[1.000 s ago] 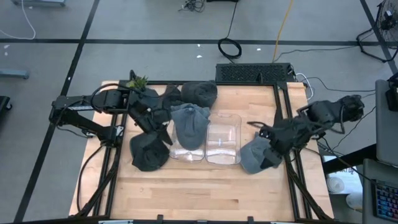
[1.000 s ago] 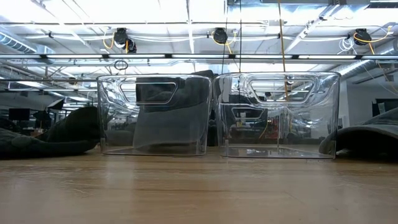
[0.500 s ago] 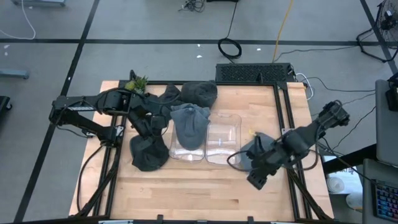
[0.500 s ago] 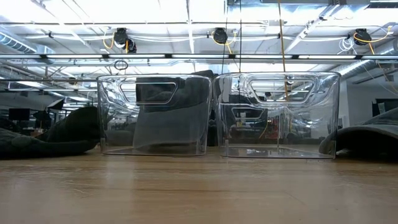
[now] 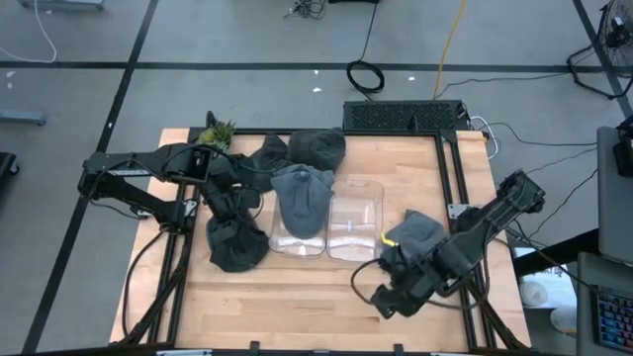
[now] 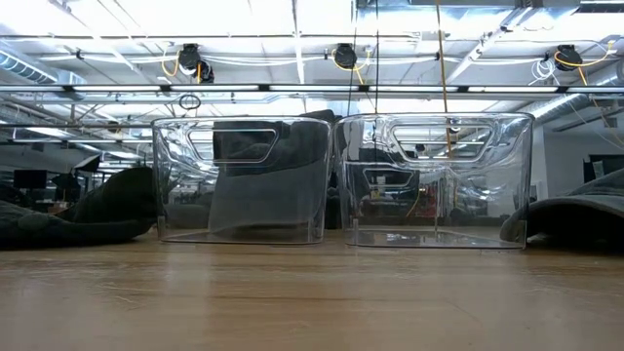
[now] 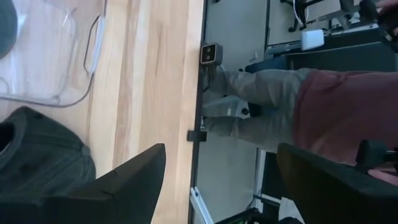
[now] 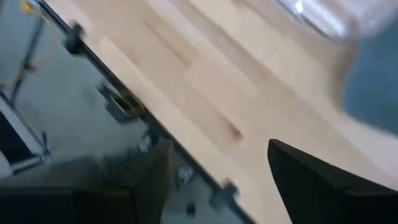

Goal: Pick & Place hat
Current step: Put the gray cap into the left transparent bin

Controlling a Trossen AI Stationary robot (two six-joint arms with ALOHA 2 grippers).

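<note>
Low view: left bin (image 6: 241, 180) clouds a dark hat (image 6: 263, 175).

Five hats total. A blue-grey hat (image 5: 301, 198) sits crumpled in the left clear bin (image 5: 297, 237), a dark hat (image 5: 237, 242) lies on the wood just left of it, and another blue-grey one (image 5: 415, 229) is right of the right bin (image 5: 356, 222). Two dark ones (image 5: 316, 146) bunch at the table's far edge.

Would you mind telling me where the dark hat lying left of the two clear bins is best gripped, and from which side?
Probably the raised, crumpled crown of the dark hat, from straight above. It lies in a soft heap on the table with folds to pinch, and the left end effector is open beside it.
</note>
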